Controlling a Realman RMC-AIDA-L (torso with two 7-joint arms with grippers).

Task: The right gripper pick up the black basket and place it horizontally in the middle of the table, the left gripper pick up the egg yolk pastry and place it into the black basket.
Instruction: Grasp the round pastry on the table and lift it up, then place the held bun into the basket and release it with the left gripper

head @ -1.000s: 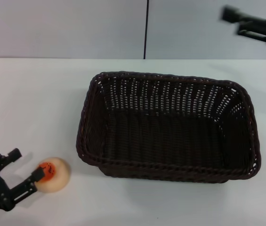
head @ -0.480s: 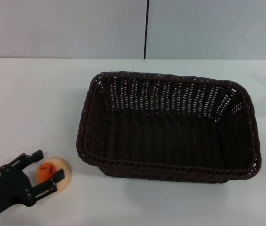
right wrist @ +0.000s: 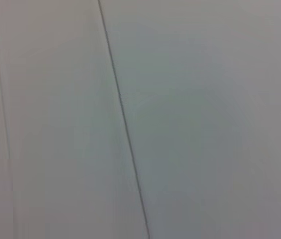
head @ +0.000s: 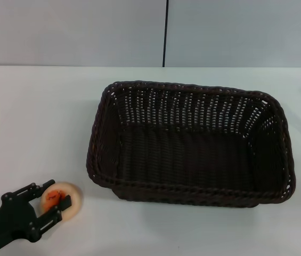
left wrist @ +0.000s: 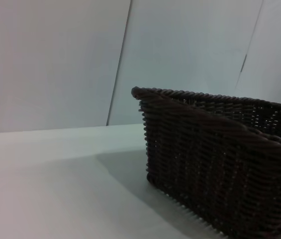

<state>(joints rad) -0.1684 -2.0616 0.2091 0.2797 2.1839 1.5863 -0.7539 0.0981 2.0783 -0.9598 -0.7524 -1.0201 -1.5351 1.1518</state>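
Observation:
The black basket (head: 192, 188) stands lengthwise across the middle of the white table (head: 33, 117), empty inside. It also shows in the left wrist view (left wrist: 220, 159), close by. The egg yolk pastry (head: 73, 200), cream with an orange top, rests on the table near the front left, just left of the basket's front corner. My left gripper (head: 58, 193) reaches in from the lower left, its two fingers (head: 39, 187) closing around the pastry's sides. The right gripper is out of view; the right wrist view shows only wall.
A grey wall with a dark vertical seam (head: 165, 32) runs behind the table's far edge. White tabletop lies open to the left of the basket and along the front edge.
My left gripper has moved right over the pastry and its fingers have narrowed a little around it. The right arm, at the upper right a second ago, has left the head view.

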